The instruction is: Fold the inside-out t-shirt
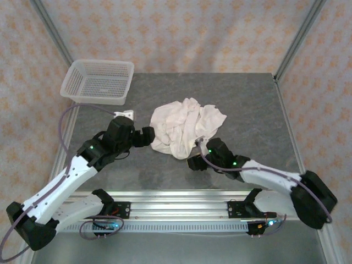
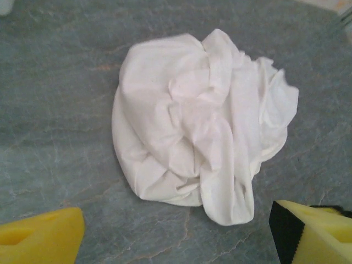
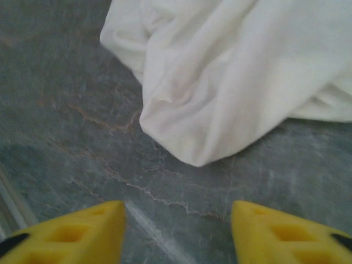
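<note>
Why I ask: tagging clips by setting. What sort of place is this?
Likely a robot test booth, not a home: a left arm and a right arm bolted to a metal rail, aluminium frame posts with patterned backdrop, and a grey table holding a t-shirt and mesh basket.

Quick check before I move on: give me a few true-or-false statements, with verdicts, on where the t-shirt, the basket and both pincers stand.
1. The basket stands at the far left corner of the table. True.
2. The t-shirt lies inside the basket. False: it is a crumpled heap on the table, apart from the basket.
3. The left pincer is open and holds nothing. True.
4. The right pincer is shut on a t-shirt edge. False: its fingers stand apart with bare table between them, short of the cloth.
</note>
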You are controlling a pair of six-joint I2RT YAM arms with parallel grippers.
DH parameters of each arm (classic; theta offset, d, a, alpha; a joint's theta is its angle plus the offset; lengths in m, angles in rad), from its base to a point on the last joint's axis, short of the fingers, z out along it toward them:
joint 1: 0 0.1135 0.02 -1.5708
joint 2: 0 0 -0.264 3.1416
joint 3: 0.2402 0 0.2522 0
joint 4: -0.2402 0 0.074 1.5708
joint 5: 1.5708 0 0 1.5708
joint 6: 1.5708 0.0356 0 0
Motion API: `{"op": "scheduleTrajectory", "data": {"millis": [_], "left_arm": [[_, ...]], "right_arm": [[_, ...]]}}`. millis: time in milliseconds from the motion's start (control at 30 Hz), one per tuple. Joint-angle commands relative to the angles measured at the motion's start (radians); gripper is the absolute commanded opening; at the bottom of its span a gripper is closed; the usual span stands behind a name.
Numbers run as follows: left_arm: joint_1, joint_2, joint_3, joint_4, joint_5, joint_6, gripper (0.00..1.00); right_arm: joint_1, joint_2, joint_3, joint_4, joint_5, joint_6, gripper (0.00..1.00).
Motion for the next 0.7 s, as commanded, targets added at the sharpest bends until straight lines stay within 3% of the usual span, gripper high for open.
{"op": "scheduleTrajectory", "data": {"millis": [0,67,133,233,367,500,600,667], "left_arm": [[0.009,0.075,0.001,0.036,0.119,0.041,0.89],[0.003,0.157,0.016,0.062,0.172,0.034,0.88],[-0.003,0.239,0.033,0.102,0.179,0.020,0.87],[-0.004,0.376,0.078,0.139,0.155,0.018,0.88],[0.002,0.573,0.191,0.143,0.099,-0.062,0.83],[0.013,0.721,0.271,0.236,0.104,-0.110,0.76],[0.027,0.821,0.318,0.256,0.117,-0.139,0.62],[0.047,0.850,0.320,0.268,0.137,-0.163,0.32]], "right_arm": [[-0.005,-0.173,0.017,0.012,0.212,0.128,0.73],[-0.041,-0.178,0.069,-0.104,0.321,0.175,0.75],[-0.108,-0.111,0.146,-0.230,0.350,0.244,0.77],[-0.158,0.046,0.257,-0.314,0.283,0.295,0.76],[-0.157,0.277,0.378,-0.263,0.146,0.339,0.76],[-0.158,0.507,0.506,-0.228,0.134,0.400,0.74],[-0.158,0.635,0.593,-0.216,0.090,0.395,0.57],[-0.165,0.678,0.649,-0.271,0.107,0.395,0.22]]}}
